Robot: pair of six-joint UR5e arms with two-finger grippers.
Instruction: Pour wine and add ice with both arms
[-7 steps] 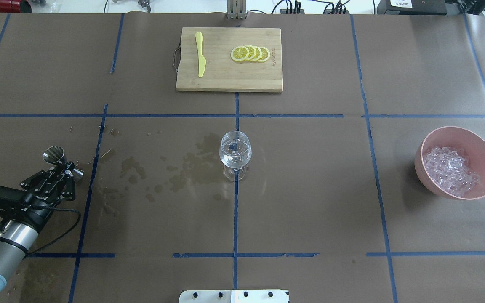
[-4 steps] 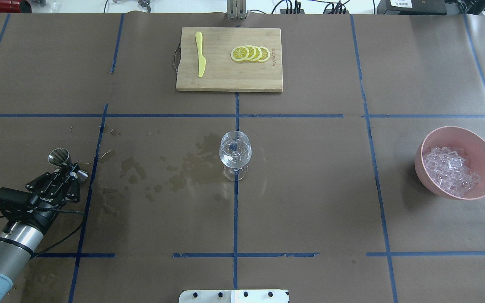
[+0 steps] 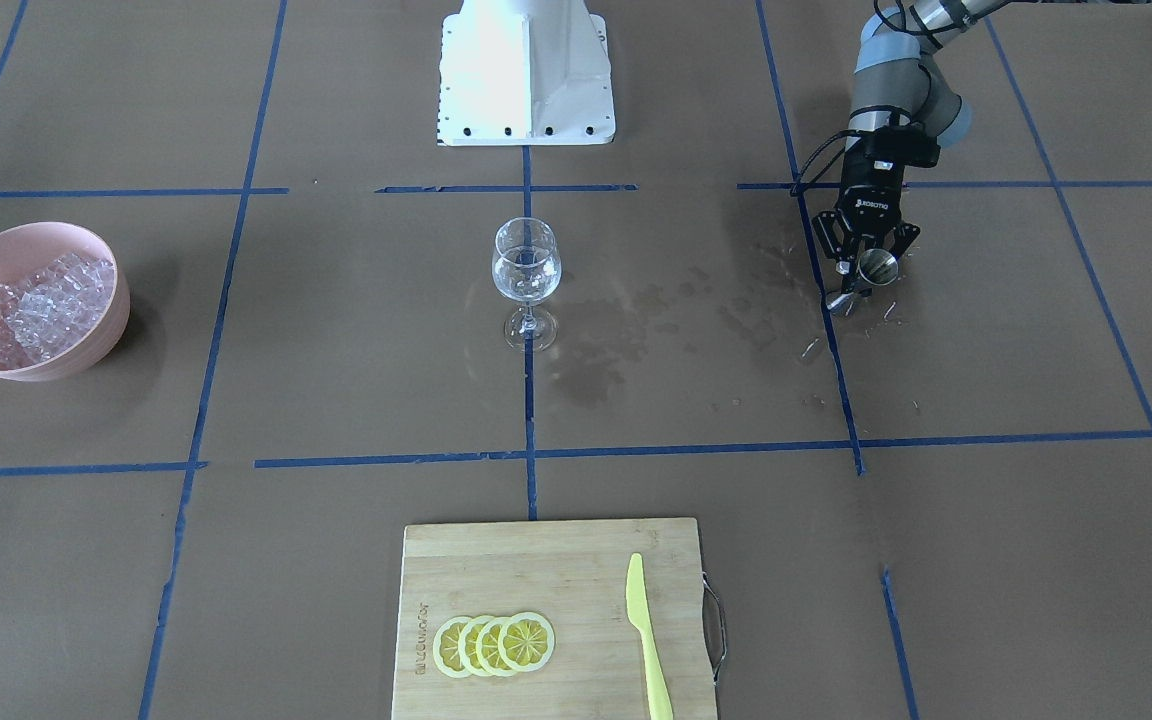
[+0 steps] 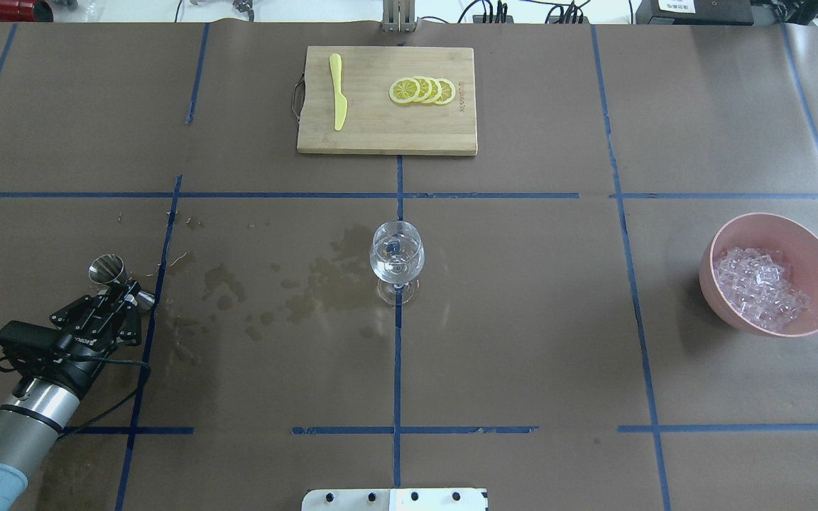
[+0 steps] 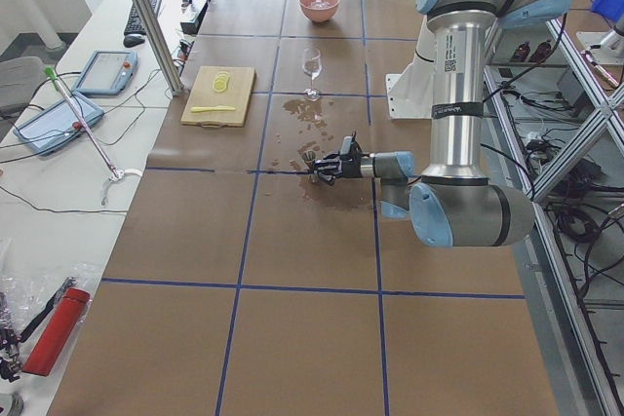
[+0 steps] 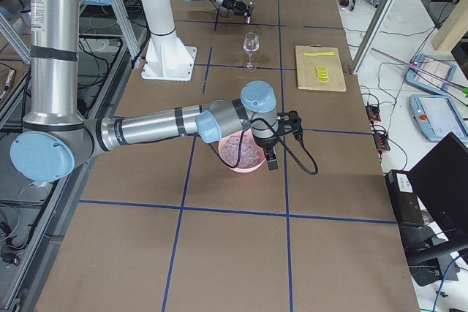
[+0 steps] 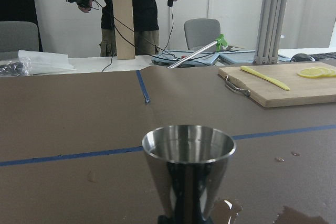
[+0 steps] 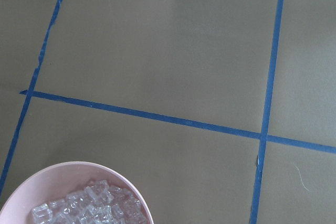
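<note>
Silver-grey left arm (image 4: 29, 408) low and gripping, right arm (image 6: 161, 126) stretched far out.
My left arm reaches forward, its black left claw (image 4: 132, 292) level, clamped on a shiny steel cone-shaped measuring cup (image 7: 188, 171); my right arm lies extended, right claw (image 6: 272, 166) pointing down, grip unreadable.

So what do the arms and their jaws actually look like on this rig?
Both the left arm and right arm are silver-grey tubes with pale blue joint caps. Each ends in black jaws with a black cable looping off the wrist; the left's body bears white lettering.
</note>
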